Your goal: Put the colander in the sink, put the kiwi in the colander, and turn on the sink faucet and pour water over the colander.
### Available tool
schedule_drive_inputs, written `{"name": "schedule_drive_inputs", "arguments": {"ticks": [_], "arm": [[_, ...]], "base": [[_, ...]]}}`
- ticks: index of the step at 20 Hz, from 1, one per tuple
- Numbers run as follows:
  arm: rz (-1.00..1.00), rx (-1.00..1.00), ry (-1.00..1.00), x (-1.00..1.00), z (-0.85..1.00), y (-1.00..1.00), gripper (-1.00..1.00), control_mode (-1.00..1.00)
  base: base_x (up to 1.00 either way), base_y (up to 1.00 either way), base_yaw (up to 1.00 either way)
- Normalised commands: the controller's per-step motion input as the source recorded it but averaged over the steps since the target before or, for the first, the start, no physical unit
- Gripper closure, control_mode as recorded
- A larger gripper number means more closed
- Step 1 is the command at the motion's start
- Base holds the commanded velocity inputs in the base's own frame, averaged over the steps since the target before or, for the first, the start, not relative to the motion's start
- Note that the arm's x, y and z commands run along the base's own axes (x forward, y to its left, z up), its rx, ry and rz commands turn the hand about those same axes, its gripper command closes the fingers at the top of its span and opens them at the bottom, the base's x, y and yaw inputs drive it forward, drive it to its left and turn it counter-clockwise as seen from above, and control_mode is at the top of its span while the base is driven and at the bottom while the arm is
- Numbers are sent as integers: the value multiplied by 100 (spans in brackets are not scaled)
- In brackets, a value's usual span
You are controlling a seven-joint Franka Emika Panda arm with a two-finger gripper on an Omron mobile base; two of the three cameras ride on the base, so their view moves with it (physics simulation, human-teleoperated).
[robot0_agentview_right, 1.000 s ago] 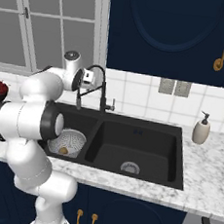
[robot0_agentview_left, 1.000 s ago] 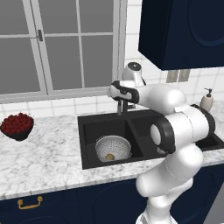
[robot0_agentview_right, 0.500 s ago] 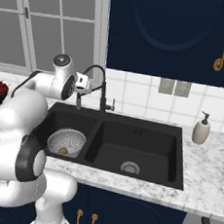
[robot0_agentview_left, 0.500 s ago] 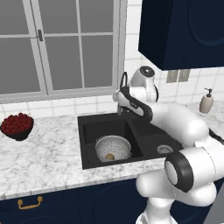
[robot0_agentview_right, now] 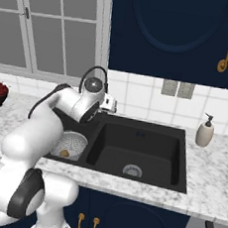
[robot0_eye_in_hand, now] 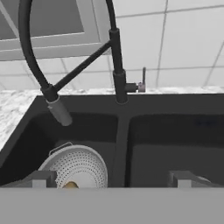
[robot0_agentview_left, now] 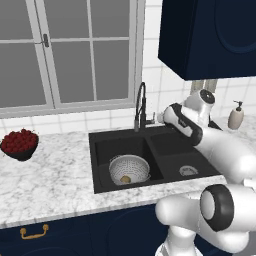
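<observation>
Colander [robot0_agentview_left: 129, 170] with kiwi [robot0_agentview_left: 126, 178] inside in the sink's [robot0_agentview_left: 165, 140] left basin, gripper [robot0_eye_in_hand: 109, 178] open, facing the faucet [robot0_eye_in_hand: 117, 65] at the back edge

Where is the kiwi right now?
The kiwi lies inside the colander, which sits in the sink's left basin, below the faucet.

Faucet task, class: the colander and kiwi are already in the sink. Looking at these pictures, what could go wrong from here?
1. The faucet lever is small and thin; the open fingers could slip past it.
2. The spout head looks slightly off the colander, so water might miss the kiwi.
3. The arm is close beside the faucet and could knock it.
</observation>
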Motion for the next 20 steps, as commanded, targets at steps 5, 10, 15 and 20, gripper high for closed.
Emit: {"name": "schedule_drive_inputs", "arguments": {"ticks": [5,10,15,20], "arm": [[0,0,-21,18,-52,-60,-100,-100],[0,1,-31,46,-42,-37,-100,-100],[1,3,-24,48,-40,-38,-100,-100],[0,3,-12,52,-25,-14,-100,-100]], "base": [[0,0,0],[0,0,0],[0,0,0],[0,0,0]]}}
